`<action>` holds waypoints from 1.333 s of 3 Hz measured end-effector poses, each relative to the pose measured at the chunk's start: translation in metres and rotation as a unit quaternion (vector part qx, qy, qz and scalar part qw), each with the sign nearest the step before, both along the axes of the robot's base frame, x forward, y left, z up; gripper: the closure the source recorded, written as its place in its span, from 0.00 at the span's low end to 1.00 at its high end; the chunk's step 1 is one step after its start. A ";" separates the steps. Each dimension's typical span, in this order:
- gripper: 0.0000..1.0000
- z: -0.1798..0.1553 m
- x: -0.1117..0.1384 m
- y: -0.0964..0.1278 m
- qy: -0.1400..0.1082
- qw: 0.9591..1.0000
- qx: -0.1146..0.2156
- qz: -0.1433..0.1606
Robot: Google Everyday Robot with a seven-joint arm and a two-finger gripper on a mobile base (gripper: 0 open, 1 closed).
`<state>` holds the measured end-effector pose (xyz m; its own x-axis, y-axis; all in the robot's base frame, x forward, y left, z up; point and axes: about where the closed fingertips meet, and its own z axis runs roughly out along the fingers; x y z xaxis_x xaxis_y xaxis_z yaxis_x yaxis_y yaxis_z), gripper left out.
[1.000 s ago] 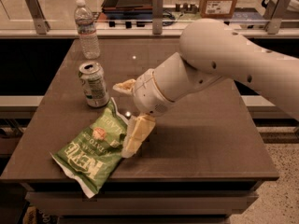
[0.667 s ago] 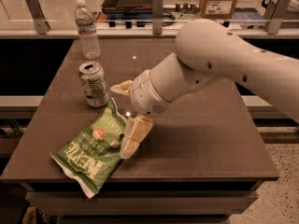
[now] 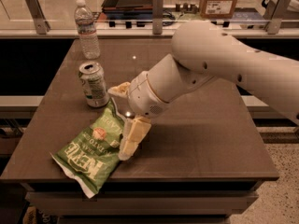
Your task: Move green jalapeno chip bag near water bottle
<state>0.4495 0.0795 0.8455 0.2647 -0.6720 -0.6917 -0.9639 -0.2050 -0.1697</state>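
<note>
The green jalapeno chip bag [image 3: 93, 150] lies flat near the front left corner of the dark table [image 3: 201, 139], its white lettering facing up. The water bottle [image 3: 87, 29] stands upright at the table's back left. My gripper [image 3: 124, 115] is at the bag's upper right edge. Its two pale fingers are spread apart, one [image 3: 119, 89] above the bag's top corner and the other [image 3: 131, 135] resting along the bag's right side. The bag's top corner sits between them. The gripper is open.
A green-and-white soda can [image 3: 94, 84] stands upright between the bottle and the bag, just left of the gripper. My large white arm [image 3: 224, 64] crosses over the table's right half. A rail with posts and a counter runs behind the table.
The gripper has shifted slightly left and down toward the bag's top edge. The bag, can and bottle have not moved.
</note>
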 end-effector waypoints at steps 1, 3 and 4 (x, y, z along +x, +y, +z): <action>0.18 -0.004 -0.003 0.004 0.004 1.000 0.000 0.011; 0.64 -0.005 -0.007 0.009 0.003 1.000 0.003 0.023; 0.89 -0.004 -0.009 0.010 0.001 1.000 0.002 0.024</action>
